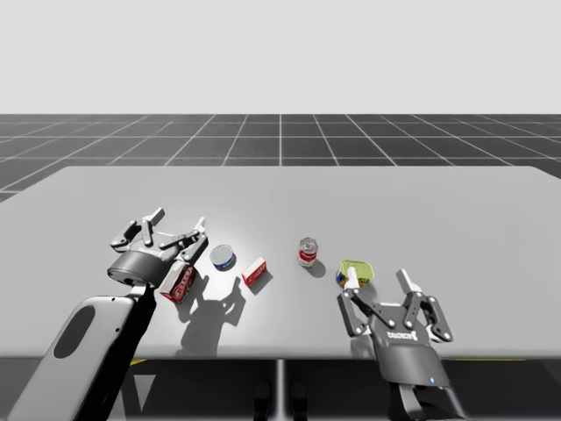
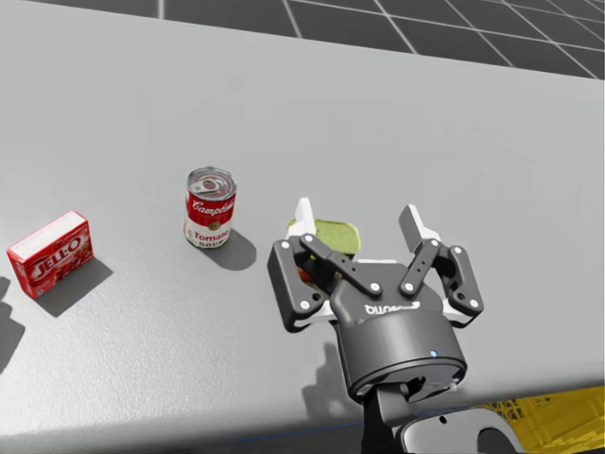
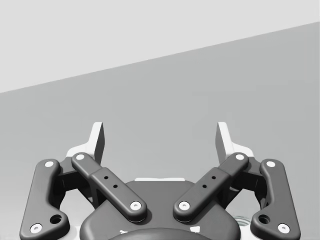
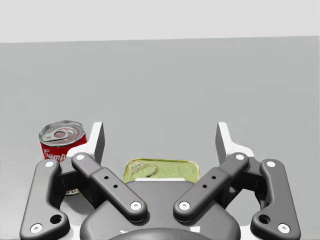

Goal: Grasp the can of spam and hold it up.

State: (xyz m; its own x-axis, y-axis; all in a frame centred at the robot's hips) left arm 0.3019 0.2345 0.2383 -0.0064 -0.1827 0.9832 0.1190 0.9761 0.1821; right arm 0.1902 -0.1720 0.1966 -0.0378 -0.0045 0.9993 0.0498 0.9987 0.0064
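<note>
My right gripper (image 4: 160,137), spread wide, hangs over the spam can (image 4: 161,169) just ahead; lowering squarely before closing looks wisest.

Smooth matt grey table (image 1: 491,202), shiny metal lid (image 2: 209,180) on red round can (image 2: 209,219)

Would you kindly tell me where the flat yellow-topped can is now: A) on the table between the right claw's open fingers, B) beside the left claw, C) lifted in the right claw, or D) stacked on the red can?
A: the right wrist view shows the flat yellow-topped can lying on the table between the open fingers of the right claw, ungripped.
</note>
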